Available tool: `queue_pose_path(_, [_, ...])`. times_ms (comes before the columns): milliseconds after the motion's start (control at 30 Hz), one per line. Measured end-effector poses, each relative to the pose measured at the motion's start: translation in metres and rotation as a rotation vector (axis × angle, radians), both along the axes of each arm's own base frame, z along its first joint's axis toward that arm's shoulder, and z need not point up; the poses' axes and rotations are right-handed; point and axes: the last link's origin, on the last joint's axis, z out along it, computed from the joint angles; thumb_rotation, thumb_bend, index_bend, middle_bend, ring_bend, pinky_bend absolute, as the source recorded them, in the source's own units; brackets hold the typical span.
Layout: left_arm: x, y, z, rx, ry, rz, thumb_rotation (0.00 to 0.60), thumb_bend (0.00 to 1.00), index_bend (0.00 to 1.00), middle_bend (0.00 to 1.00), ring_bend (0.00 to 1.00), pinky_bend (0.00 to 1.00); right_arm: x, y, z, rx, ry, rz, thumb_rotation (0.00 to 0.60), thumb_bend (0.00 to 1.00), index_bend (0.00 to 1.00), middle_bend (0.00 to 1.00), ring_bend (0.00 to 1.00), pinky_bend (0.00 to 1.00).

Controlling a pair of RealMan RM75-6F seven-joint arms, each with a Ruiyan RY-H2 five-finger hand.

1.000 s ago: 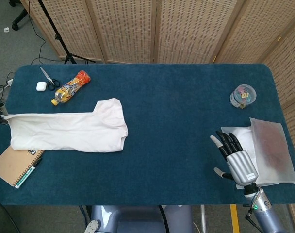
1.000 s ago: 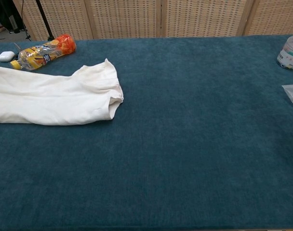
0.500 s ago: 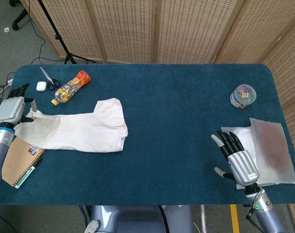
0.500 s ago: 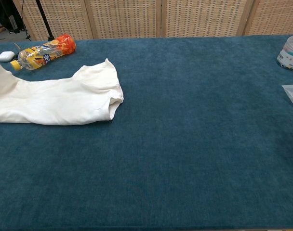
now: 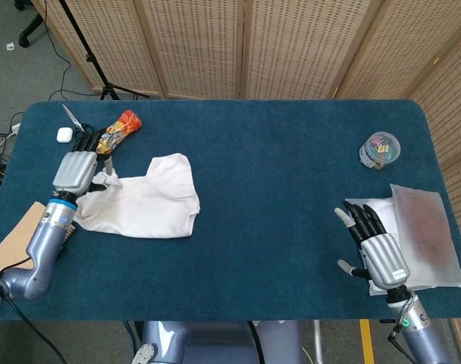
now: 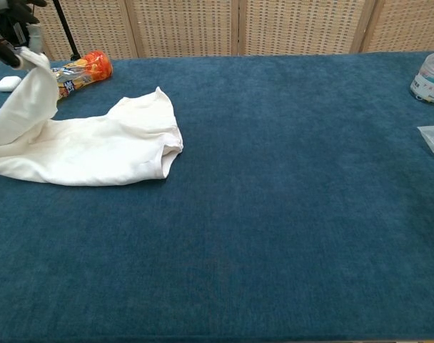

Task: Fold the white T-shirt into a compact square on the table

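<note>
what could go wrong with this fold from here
1. The left robot hand holds only an edge of the shirt, lifted off the table; it may slip out mid-fold.
2. The bottle and scissors lie close behind that hand, so a swing could knock them.
3. The right robot hand rests far from the shirt, so the sleeve end may bunch unpinned.

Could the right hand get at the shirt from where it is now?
Probably not easily. The right hand rests open at the table's right end beside a plastic bag, while the shirt lies far across bare tabletop at the left end, its edge lifted by the left hand.
</note>
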Motion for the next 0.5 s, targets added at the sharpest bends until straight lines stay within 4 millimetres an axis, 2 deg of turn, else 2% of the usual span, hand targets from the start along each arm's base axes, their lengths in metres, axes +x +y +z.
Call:
queue_pose_path(233, [0.040,0.015,-0.038,-0.028,-0.009,-0.012,0.600,0.70,0.79,0.00,0.00,0.00,-0.001,-0.002,0.003,-0.004,-0.010,-0.009,0.600,0.00,0.00,0.00,0.00,0.00])
queue_pose_path(500, [0.064,0.025,-0.060,-0.036,-0.001,-0.020,0.600,0.70,0.79,0.00,0.00,0.00,-0.004,-0.005,0.005,-0.005,-0.021,-0.022,0.600,0.00,0.00,0.00,0.00,0.00])
